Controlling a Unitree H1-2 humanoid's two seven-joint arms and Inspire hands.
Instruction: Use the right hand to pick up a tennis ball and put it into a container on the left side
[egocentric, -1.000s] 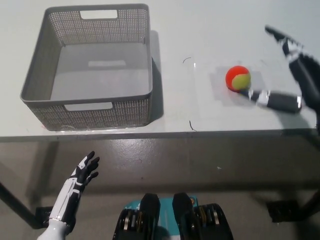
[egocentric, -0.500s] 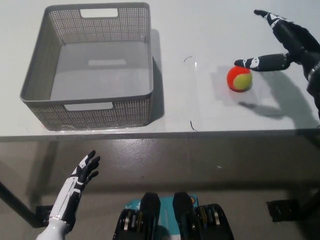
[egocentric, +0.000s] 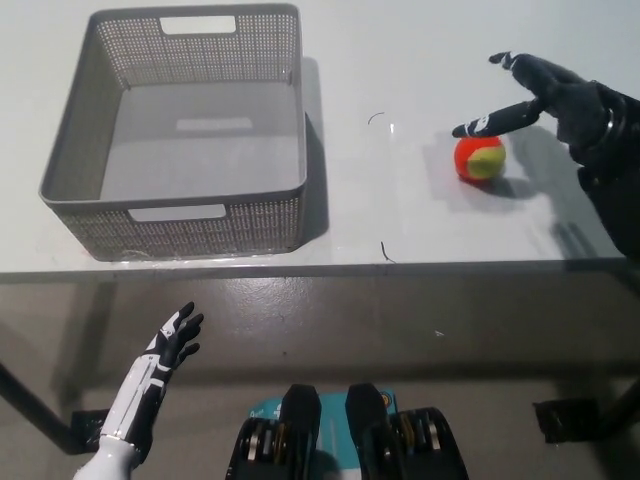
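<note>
Presently the right hand (egocentric: 545, 95) is spread open, empty, above the tennis ball (egocentric: 479, 158); light, springy, liable to roll, best enclosed around its middle.

Bare worktop (egocentric: 400, 200) lies between the ball (egocentric: 479, 158) and the basket (egocentric: 175, 130). The basket's mesh wall stands in the way; its top is open.
</note>
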